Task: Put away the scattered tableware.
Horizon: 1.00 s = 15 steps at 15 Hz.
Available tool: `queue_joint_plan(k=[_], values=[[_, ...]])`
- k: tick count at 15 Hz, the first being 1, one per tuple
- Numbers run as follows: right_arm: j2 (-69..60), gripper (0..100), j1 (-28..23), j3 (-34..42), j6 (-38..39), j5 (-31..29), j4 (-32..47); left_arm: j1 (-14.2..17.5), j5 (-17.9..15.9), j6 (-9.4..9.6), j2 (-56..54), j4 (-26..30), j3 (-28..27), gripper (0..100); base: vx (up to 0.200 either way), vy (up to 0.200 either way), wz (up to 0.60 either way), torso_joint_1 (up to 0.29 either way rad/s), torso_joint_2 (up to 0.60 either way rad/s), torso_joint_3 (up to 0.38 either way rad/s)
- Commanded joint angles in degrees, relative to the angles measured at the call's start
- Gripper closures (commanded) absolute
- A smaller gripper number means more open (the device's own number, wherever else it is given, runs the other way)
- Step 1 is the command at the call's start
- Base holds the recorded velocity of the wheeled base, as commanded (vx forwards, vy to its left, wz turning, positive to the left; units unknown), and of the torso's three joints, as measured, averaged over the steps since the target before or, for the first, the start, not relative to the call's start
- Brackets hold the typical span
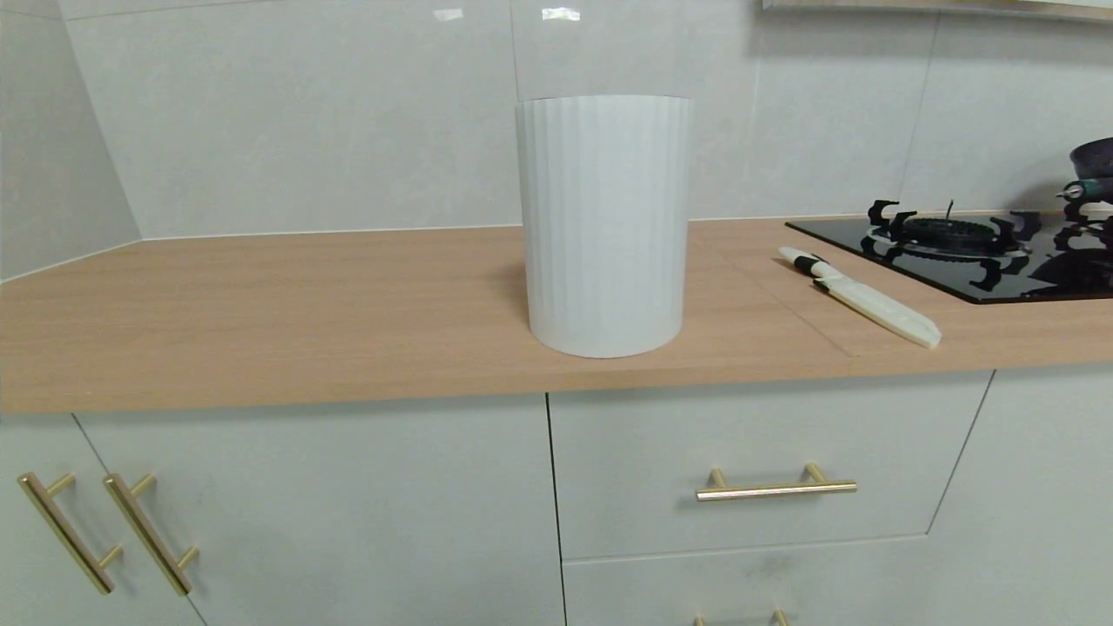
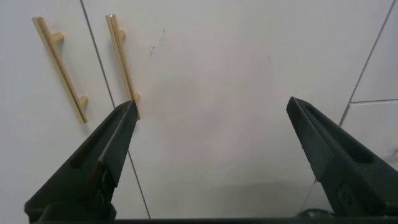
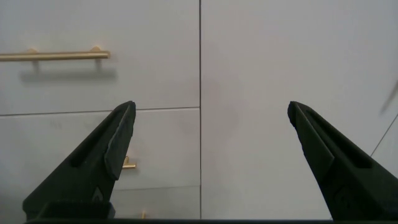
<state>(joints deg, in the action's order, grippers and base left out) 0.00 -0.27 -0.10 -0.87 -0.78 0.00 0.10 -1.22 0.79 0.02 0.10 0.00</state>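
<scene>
We see the knife (image 1: 861,298) on the counter (image 1: 261,304) at middle right, near the white pot (image 1: 604,226). Our left gripper (image 2: 211,104) and right gripper (image 3: 210,107), jaws spread wide, face cupboard doors (image 2: 217,56), well apart from it.

Kitchen, domestic type. A wood-look tabletop (image 1: 261,322) carries a tall ribbed white canister (image 1: 604,226), w/ glossy wall tiles (image 1: 304,113) behind the canister. Right of the canister, a black glass gas hob (image 1: 922,256) w/ burner grate (image 1: 948,233) is set into the top. A knife (image 1: 861,296) lies btwn canister & hob. Below the canister: pale cabinet fronts (image 1: 348,504) and a drawer w/ brass bar handle (image 1: 776,489).
</scene>
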Motion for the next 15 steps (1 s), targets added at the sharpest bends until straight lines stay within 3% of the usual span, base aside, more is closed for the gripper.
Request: queue_joint_plan(k=[1,9,15], values=[[0.1,0,0.0,0.0,0.0,0.0,-0.1,0.0,0.0,0.00,0.0,0.0,0.0,0,0.000,0.000,0.00,0.000,0.00,0.000],[0.1,0,0.0,0.0,0.0,0.1,0.0,0.0,0.0,0.00,0.0,0.0,0.0,0,0.000,0.000,0.00,0.004,-0.02,-0.013],[0.1,0,0.0,0.0,0.0,0.1,0.0,0.0,0.0,0.00,0.0,0.0,0.0,0,0.000,0.000,0.00,0.114,-0.37,-0.272]])
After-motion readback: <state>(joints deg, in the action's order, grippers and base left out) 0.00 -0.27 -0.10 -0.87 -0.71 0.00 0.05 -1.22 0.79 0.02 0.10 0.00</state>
